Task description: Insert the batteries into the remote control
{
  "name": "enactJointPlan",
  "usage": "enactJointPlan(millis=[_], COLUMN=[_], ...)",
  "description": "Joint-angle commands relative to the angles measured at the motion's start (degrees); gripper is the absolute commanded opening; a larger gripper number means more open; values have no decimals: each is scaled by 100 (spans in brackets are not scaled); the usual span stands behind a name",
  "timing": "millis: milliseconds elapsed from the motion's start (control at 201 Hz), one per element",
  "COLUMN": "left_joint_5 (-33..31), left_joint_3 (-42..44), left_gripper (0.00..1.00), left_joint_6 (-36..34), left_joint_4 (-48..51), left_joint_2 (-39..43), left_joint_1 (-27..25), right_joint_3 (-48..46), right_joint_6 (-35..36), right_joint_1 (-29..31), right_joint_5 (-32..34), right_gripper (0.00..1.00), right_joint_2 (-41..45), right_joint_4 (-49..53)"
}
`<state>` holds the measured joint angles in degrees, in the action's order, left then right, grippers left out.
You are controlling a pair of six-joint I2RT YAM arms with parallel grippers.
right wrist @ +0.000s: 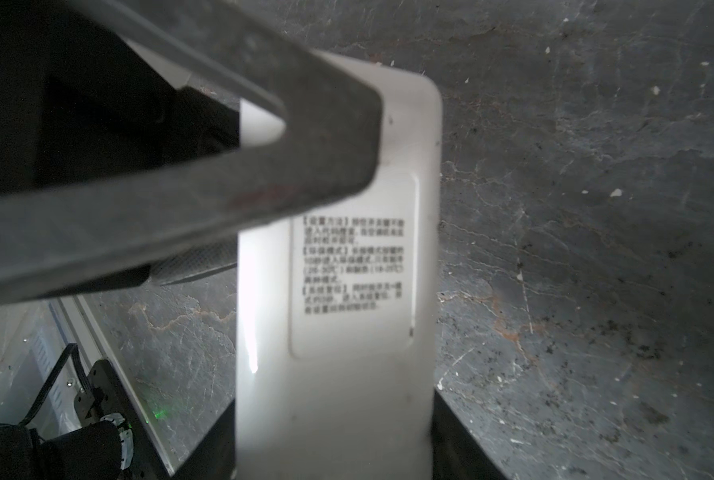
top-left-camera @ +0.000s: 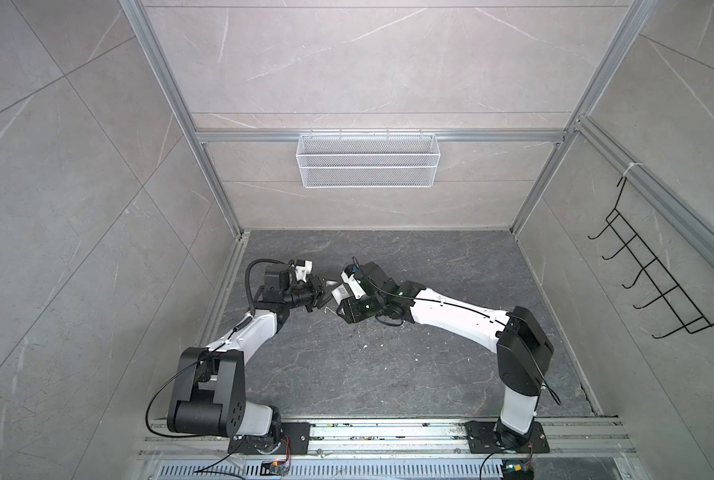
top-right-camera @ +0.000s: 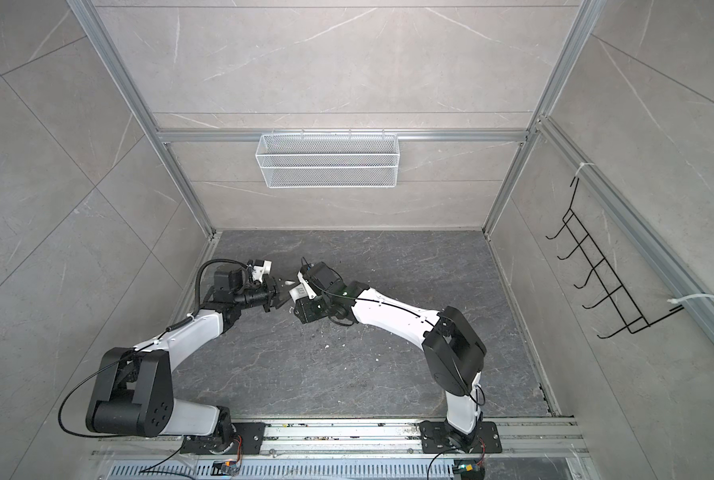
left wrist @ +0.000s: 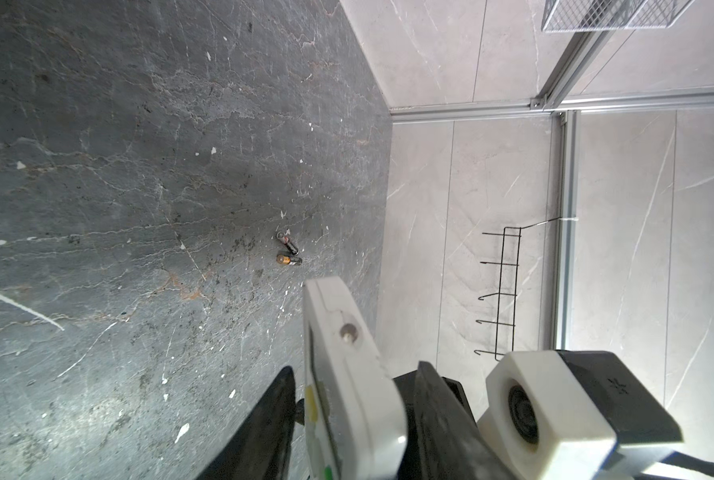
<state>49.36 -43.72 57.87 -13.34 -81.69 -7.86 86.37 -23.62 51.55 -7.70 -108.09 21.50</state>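
- Dark grey veined stone worktop [top-left-camera: 388,374], flecked with white specks, stands inside pale grey tiled walls and an aluminium frame [top-left-camera: 264,136]. A white mesh basket [top-left-camera: 368,160] hangs on the back wall and a black wire hook rack [top-left-camera: 654,286] on the right-hand wall.
- The remote control [right wrist: 338,291] is held off the worktop between the arms. Its long axis runs from one hand to the other, labelled back upward, button face toward the worktop.
- The right hand [right wrist: 334,415] is clamped on one end.
- The left hand [left wrist: 355,374] has its fingers either side of the other end; whether they press on it cannot be told.
- The batteries [left wrist: 289,260] lie on the worktop just beside each other in a narrow V, well apart from both hands, toward the hook-rack wall.
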Motion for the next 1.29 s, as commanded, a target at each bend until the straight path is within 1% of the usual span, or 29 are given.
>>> enactJointPlan(millis=[0, 164, 458, 583, 672, 747, 881, 1011, 1106, 1165, 1210, 1220, 1240, 1290], left_joint_5=[-21, -63, -95, -128, -204, -252, -188, -278, -552, -794, -1068, -1139, -1303, -1721], left_joint_3=[46, 166, 198, 223, 295, 392, 473, 610, 783, 942, 1076, 1112, 1182, 1361], left_gripper=[39, 28, 20, 11, 3, 0, 0, 0, 0, 0, 0, 0, 0, 0], left_joint_6=[-30, -37, 66, 170, 296, 460, 662, 847, 969, 1079, 1163, 1183, 1225, 1350], left_joint_4=[-142, -152, -239, -346, -530, -815, -1228, -1710, -2174, -2655, -3066, -3141, -3343, -4005], left_joint_2=[17, 48, -79, -141, -179, -253, -433, -556, -702, -829, -941, -971, -1033, -1216], left_joint_1=[-28, -38, -57, -57, -68, -116, -145, -145, -144, -145, -152, -161, -165, -234], right_joint_3=[330, 479, 668, 761, 811, 875, 949, 906, 668, 365, 18, -83, -258, -727], right_joint_6=[214, 366, 461, 507, 516, 532, 576, 519, 362, 85, -169, -231, -343, -651], right_joint_1=[74, 154, 189, 207, 214, 216, 215, 216, 218, 215, 215, 215, 215, 192], right_joint_5=[327, 566, 708, 752, 731, 677, 664, 767, 982, 1385, 1666, 1744, 1871, 2076], right_gripper=[54, 54, 55, 57, 62, 67, 76, 78, 83, 86, 91, 95, 98, 99], right_joint_2=[-105, -167, -303, -361, -367, -379, -413, -269, 81, 413, 704, 759, 893, 1174], right_joint_4=[332, 583, 744, 812, 826, 872, 958, 996, 863, 700, 439, 345, 184, -207])
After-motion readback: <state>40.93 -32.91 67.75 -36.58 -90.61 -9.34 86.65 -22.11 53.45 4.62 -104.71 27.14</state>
